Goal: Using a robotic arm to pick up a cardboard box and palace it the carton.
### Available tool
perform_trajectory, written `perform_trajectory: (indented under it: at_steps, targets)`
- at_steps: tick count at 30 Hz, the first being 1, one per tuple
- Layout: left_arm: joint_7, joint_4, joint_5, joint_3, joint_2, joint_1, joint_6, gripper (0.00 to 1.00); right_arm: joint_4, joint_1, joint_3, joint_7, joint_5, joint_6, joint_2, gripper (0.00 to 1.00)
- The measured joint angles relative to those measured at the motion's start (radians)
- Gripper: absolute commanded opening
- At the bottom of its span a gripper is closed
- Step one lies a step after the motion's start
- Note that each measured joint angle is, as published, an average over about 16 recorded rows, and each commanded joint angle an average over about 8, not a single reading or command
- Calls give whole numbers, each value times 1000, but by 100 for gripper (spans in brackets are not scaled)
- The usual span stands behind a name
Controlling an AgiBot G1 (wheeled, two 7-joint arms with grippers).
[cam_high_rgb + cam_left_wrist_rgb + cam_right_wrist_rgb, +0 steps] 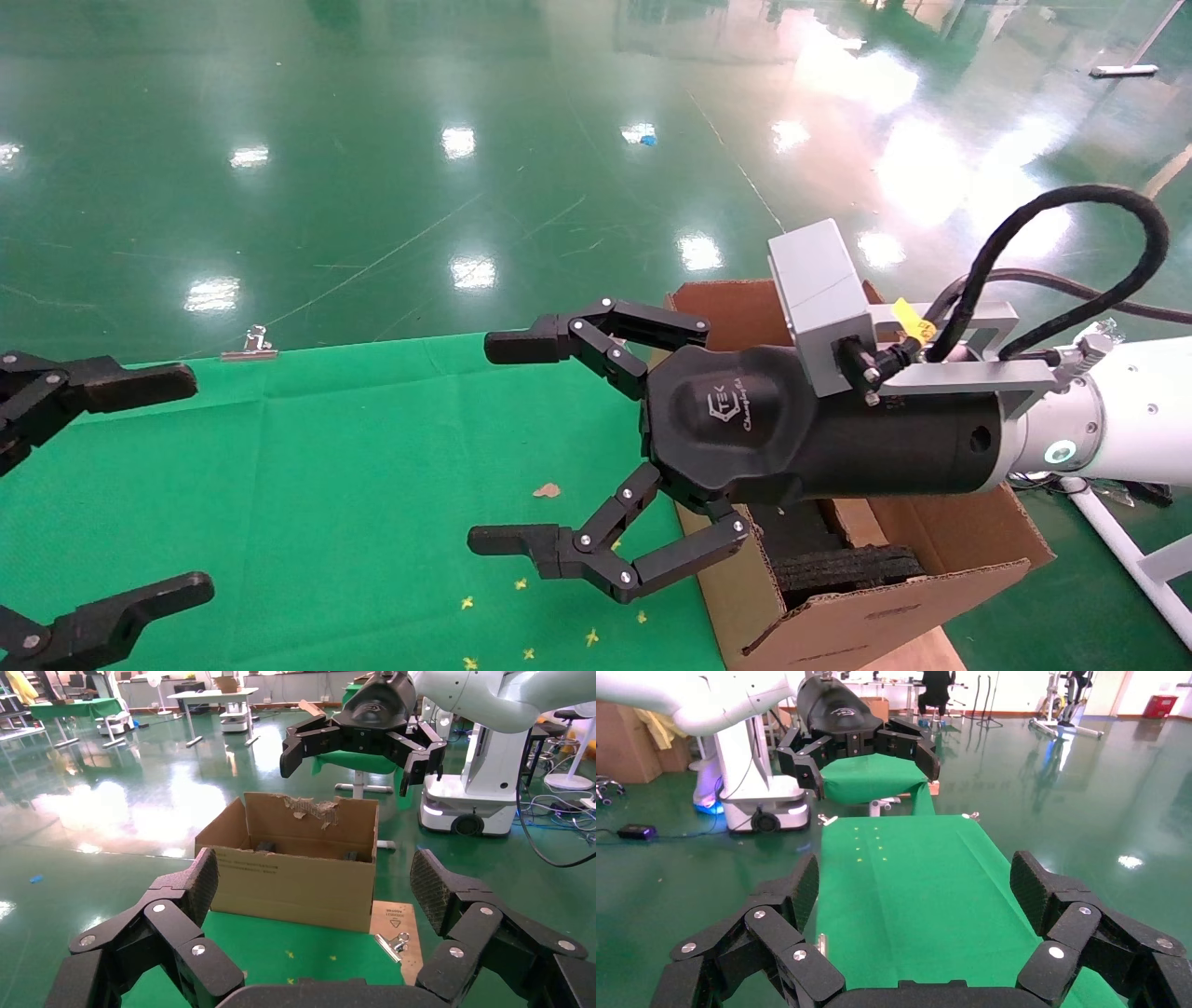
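Observation:
The small cardboard box is not in any view. The carton point(875, 624) is large, brown and corrugated, open at the table's right end, with black foam blocks point(838, 564) inside; in the left wrist view the carton point(295, 881) shows a ragged torn flap. My right gripper point(501, 443), on the white arm point(1117, 419), is open and empty, held above the green cloth point(326, 466) just left of the carton. It also shows in its own view point(917, 887). My left gripper point(184, 483) is open and empty at the table's left end, facing the carton point(316, 885).
A metal binder clip point(250, 347) holds the cloth at the far edge, another point(393, 941) sits by the carton. A cardboard scrap point(547, 489) and small yellow marks lie on the cloth. Glossy green floor surrounds the table.

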Motion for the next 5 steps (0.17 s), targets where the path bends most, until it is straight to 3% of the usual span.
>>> perform_trajectory:
  at_steps: [5]
  targets:
    - [0,0,0,0,0,0,0,100,0,0,0,0,0,0,0,100]
